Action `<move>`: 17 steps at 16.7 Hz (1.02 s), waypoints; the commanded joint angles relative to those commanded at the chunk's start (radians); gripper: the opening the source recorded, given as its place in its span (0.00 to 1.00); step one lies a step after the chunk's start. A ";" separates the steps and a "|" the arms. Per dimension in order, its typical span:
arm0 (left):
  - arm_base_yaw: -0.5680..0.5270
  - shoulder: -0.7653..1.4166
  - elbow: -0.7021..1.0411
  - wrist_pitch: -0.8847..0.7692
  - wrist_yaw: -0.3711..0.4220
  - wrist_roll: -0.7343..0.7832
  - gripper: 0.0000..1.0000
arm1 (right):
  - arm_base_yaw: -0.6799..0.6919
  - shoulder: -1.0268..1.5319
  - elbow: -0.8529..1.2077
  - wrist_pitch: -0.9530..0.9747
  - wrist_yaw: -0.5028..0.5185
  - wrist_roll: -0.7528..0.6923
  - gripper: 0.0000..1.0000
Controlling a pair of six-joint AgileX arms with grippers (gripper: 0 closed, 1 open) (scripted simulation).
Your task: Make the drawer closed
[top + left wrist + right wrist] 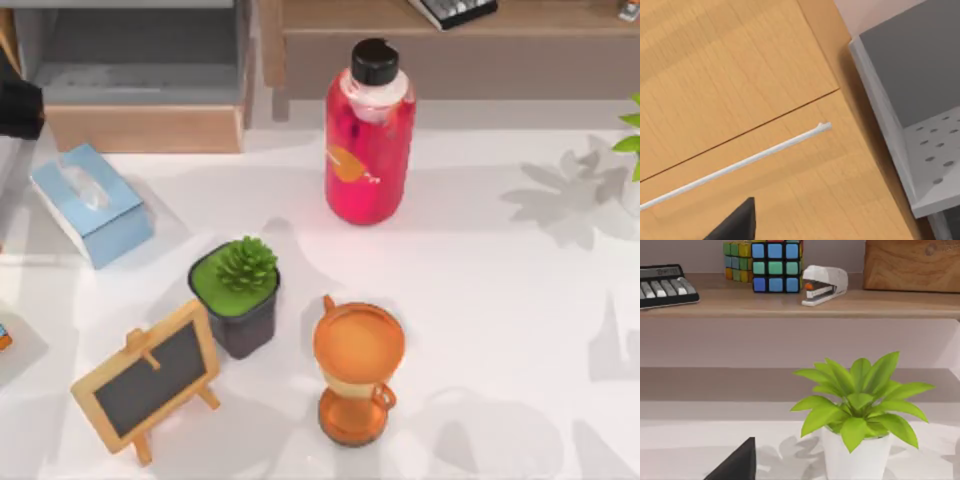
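Grey-walled, tan-fronted drawer [145,90] is open; left gripper [18,108] beside it, fingers' state unclear. Off-centre push could jam it.

A home-office sort of desk setup, rendered in simulation. A calculator [662,286], stapler [824,285] and colour cubes [776,265] are lined up on a wooden shelf [800,307]. On the white surface [480,270] a tissue box [90,203], small chalkboard [148,381], potted succulent [240,295] and red drink bottle [369,135] are laid out.
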 joint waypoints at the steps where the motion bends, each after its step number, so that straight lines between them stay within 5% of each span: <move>1: 0.077 0.032 -0.002 0.048 0.064 0.083 1.00 | 0.000 0.000 0.000 0.000 0.000 0.000 1.00; 9: 0.626 0.261 -0.034 0.322 0.560 0.724 1.00 | 0.000 0.000 0.000 0.000 0.000 0.000 1.00; 13: 0.713 0.385 -0.051 0.352 0.742 0.958 1.00 | 0.000 0.000 0.000 0.000 0.000 0.000 1.00; 17: 0.696 0.459 -0.058 0.335 0.833 1.066 1.00 | 0.000 0.000 0.000 0.000 0.000 0.000 1.00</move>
